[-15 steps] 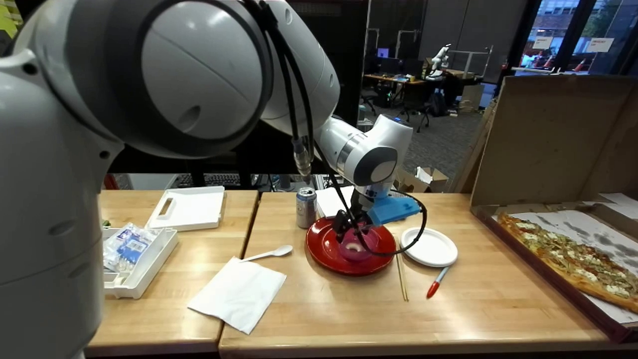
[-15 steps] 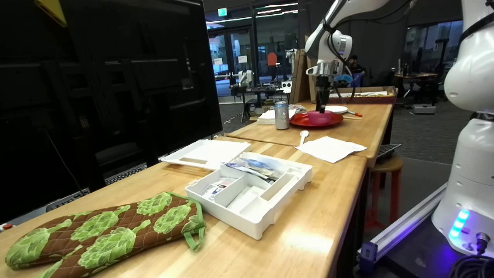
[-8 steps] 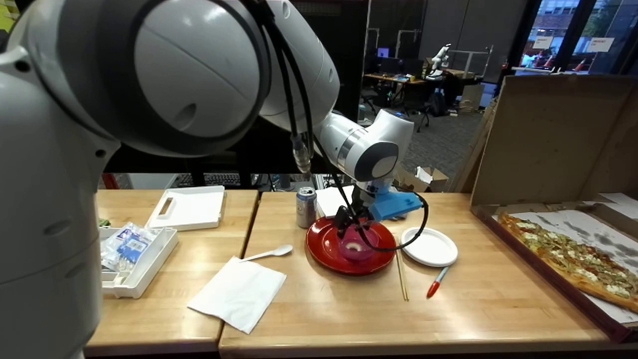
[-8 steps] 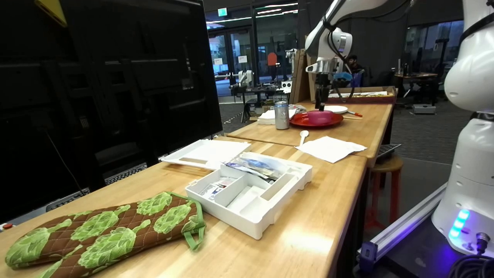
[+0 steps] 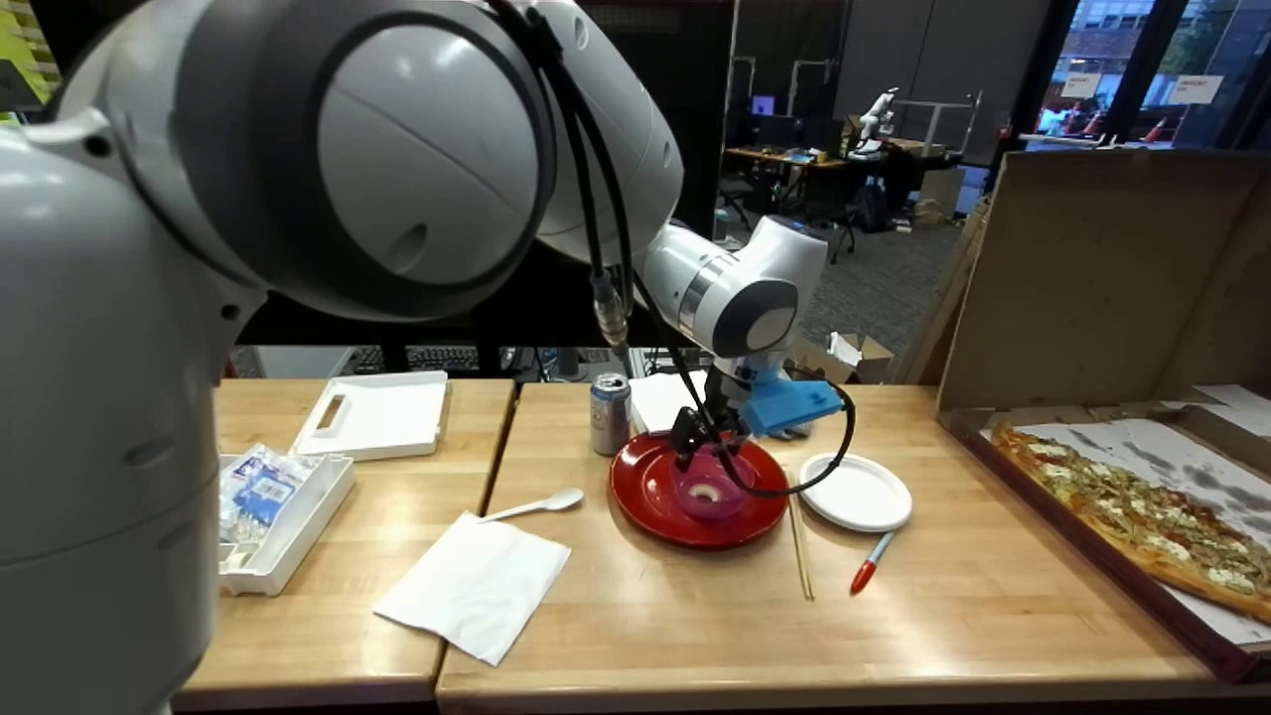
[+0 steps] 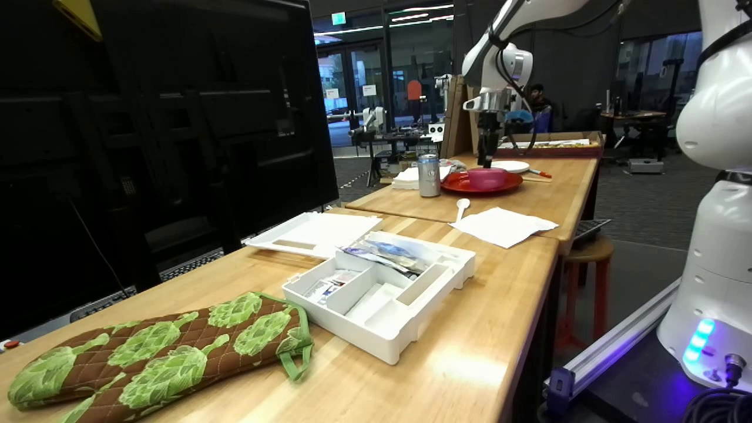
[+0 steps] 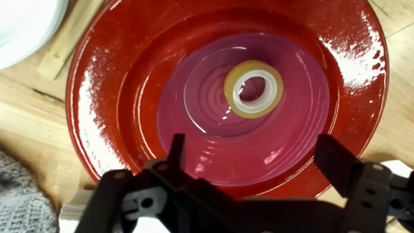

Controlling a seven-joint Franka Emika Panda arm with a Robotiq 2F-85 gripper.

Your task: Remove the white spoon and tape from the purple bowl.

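The translucent purple bowl [image 7: 291, 129] sits inside a wider glossy red dish [image 7: 100, 71] and shows in both exterior views. Within the bowl lies the tape [image 7: 271, 87], a small yellowish roll with a white core, flat and off-centre. On the table beside the dish rests the white spoon [image 5: 541, 503], its handle end at a napkin; an exterior view also shows the spoon [image 6: 462, 205]. My gripper [image 7: 251, 137] hangs just over the bowl, jaws spread wide with nothing between them. The tape is beyond the fingertips in the wrist view, apart from them.
A soda can [image 5: 610, 417] stands close behind the red dish. Chopsticks [image 5: 800, 556], a white plate [image 5: 856, 494] and a red-capped marker [image 5: 872, 564] lie beside it, with a pizza box [image 5: 1142, 536] farther off. A napkin [image 5: 477, 586] and a white organiser [image 6: 376, 338] occupy the opposite side.
The gripper has risen slightly, from its fingertips overlapping the bowl to just above its rim, with a small sideways shift. Spoon, tape and bowl have stayed where they were.
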